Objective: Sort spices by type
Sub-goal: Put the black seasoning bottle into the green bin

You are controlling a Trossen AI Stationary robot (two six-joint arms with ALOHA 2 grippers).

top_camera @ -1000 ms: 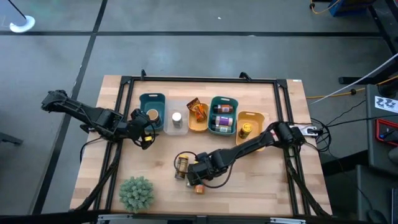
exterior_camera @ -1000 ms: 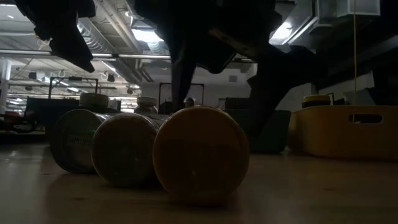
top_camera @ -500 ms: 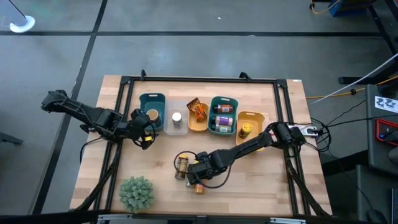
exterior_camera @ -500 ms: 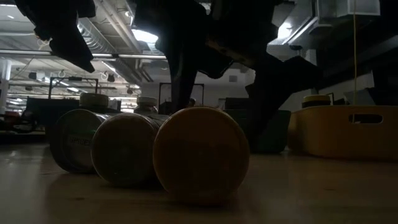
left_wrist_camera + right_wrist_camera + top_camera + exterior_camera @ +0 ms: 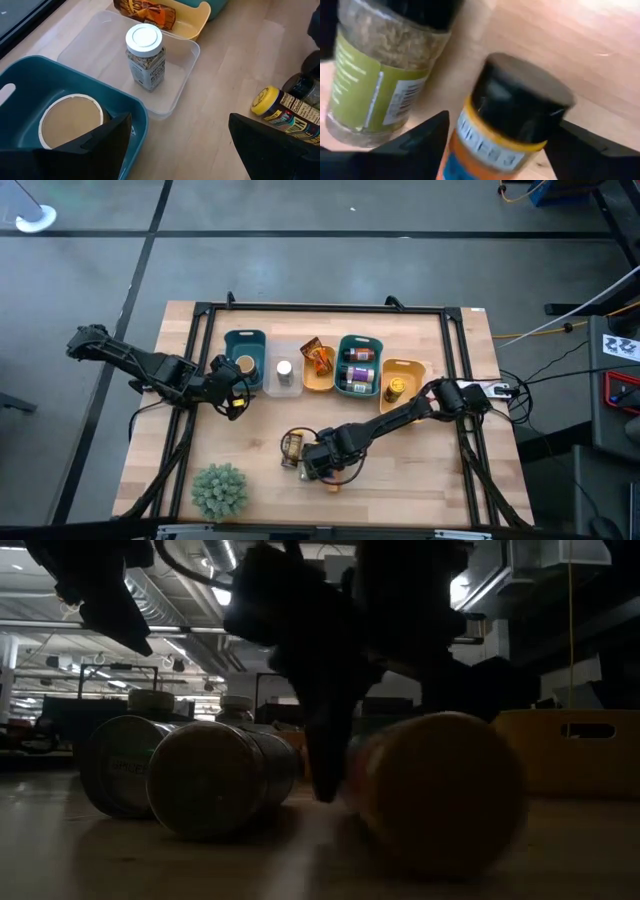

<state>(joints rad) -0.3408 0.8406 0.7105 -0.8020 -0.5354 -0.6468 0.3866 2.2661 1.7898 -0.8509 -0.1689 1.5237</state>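
An orange-labelled spice jar with a black lid [image 5: 515,115] lies on its side on the wood near the table's near edge [image 5: 440,790]. My right gripper [image 5: 502,122] is open and low over it [image 5: 322,468], one finger on each side of its lid end. Two more jars [image 5: 215,780] lie on their sides just to its left, one of them green-labelled [image 5: 375,75]. My left gripper [image 5: 180,150] is open and hovers beside the left teal tray [image 5: 232,388]. My right gripper comes down slanting from above, across the orange jar. In the low view one dark finger [image 5: 325,740] stands against the jar's side [image 5: 365,775]. The jar lies on its side on the table. Whether the other finger touches it, I cannot tell.
A row of trays stands at the far side: a teal tray [image 5: 244,340] with a tan-lidded jar, a clear tray [image 5: 175,95] with a white-lidded jar [image 5: 145,57], a yellow tray with the packet [image 5: 318,360], a teal tray with several jars [image 5: 357,368], a yellow tray [image 5: 405,370]. A green plant [image 5: 219,488] sits near-left.
My right gripper has dropped lower and shifted a little toward the near edge, coming around the orange jar. The orange jar has rolled along the table toward the right, away from the two lying jars, which have stayed put.
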